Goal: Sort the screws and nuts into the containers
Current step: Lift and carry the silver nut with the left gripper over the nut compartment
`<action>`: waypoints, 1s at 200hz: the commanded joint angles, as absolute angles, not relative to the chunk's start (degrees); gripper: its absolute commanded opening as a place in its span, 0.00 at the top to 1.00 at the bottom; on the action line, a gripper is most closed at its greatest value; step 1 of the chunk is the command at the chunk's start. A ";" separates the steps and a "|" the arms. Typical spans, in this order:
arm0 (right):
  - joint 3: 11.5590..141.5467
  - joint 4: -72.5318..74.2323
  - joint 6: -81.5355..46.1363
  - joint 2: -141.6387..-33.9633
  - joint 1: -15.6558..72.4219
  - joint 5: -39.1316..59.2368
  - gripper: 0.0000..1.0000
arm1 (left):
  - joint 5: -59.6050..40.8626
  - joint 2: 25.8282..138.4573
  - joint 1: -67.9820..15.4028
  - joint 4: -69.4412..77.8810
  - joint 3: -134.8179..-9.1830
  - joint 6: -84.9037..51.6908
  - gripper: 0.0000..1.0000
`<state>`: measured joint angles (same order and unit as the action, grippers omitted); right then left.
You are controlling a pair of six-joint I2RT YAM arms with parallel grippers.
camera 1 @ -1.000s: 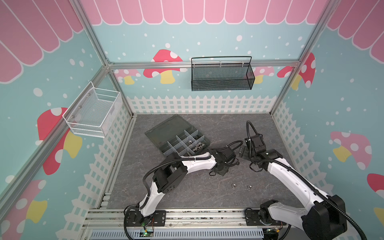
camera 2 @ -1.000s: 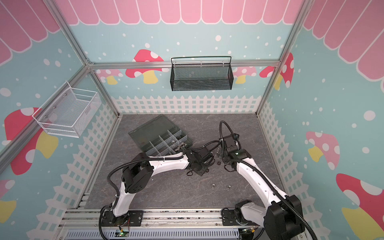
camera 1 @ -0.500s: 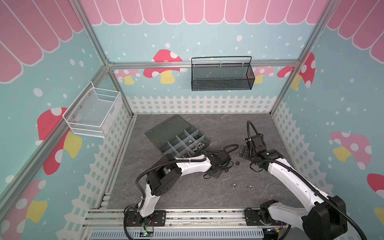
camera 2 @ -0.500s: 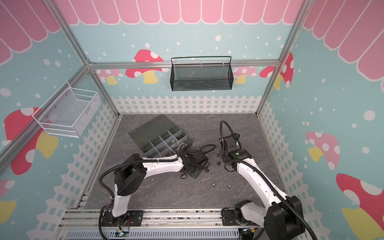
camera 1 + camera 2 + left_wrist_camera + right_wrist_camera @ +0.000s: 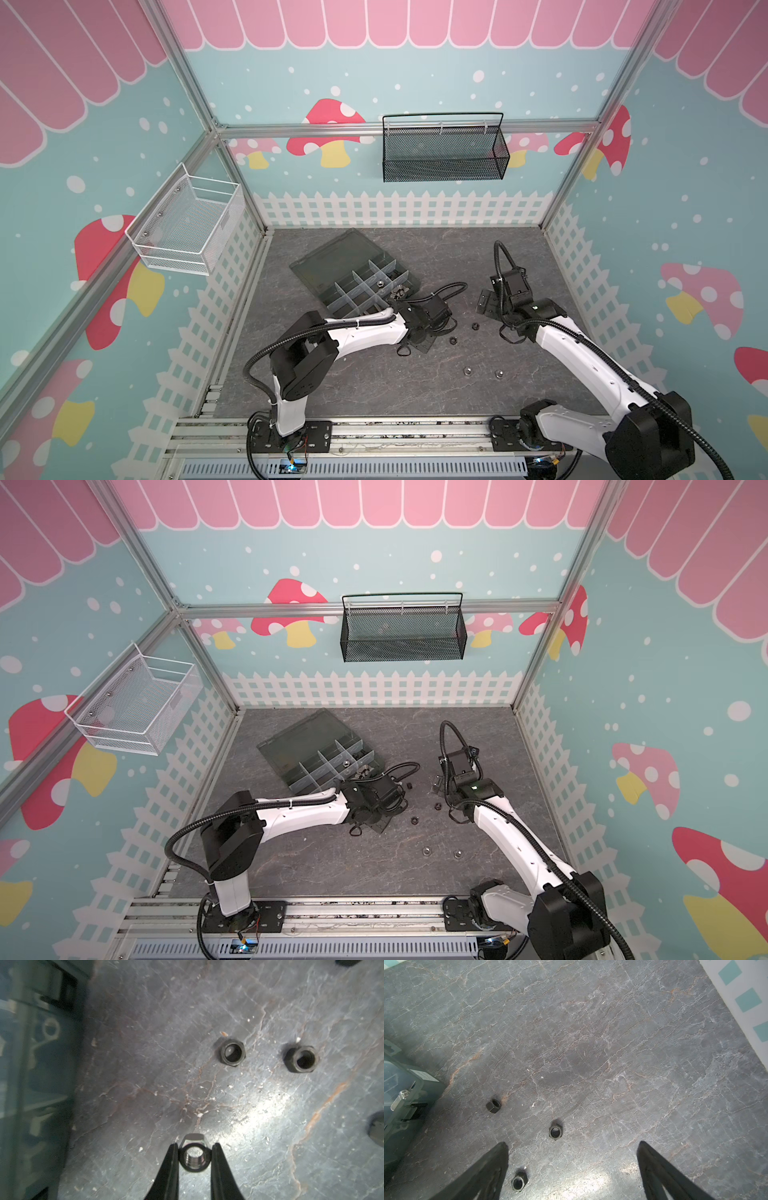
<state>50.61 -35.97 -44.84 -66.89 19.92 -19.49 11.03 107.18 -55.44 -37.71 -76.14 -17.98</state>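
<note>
The grey stone-patterned surface (image 5: 332, 382) carries an open organiser box (image 5: 332, 266) towards its far left, lid laid flat; silver pieces (image 5: 379, 284) lie in the compartments nearest the arms, too small to class. The left fingers (image 5: 168, 1172) are drawn narrow and pinch a silver nut (image 5: 194, 1160) by its sides, near the box; whether it is clear of the surface cannot be told. The right fingers (image 5: 483, 1167) stand wide and hold nothing, above three black nuts (image 5: 555, 1131) that lie loose between the two arms. In both top views two more silver nuts (image 5: 467, 371) lie well apart from these, nearer the robot bases. No loose screws can be made out. Step in hand, as judged: pick-up of one silver nut, grasp made, transfer not yet done. The next move calls for a lift above the box wall, travel over the nut compartment, and a low release so the piece does not bounce out. Writing: one pale label (image 5: 425, 1077) on the box corner, too blurred to read; no brand visible.
</note>
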 commanded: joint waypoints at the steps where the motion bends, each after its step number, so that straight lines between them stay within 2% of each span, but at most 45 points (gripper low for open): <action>1: 49.76 -35.97 -45.59 -65.85 19.69 -19.31 0.02 | 13.07 105.48 -52.97 -36.66 -76.89 -18.22 0.88; 118: 49.04 -35.95 -46.41 -66.03 19.69 -18.63 0.02 | 13.55 106.26 -33.19 -34.04 -84.46 -11.92 0.88; 200: 49.26 -35.84 -46.53 -65.86 19.68 -18.17 0.02 | 10.06 111.38 -28.39 -34.37 -87.60 -11.25 0.88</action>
<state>49.87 -35.92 -45.32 -66.24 19.90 -18.26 11.75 109.60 -28.93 -34.22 -85.91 -12.53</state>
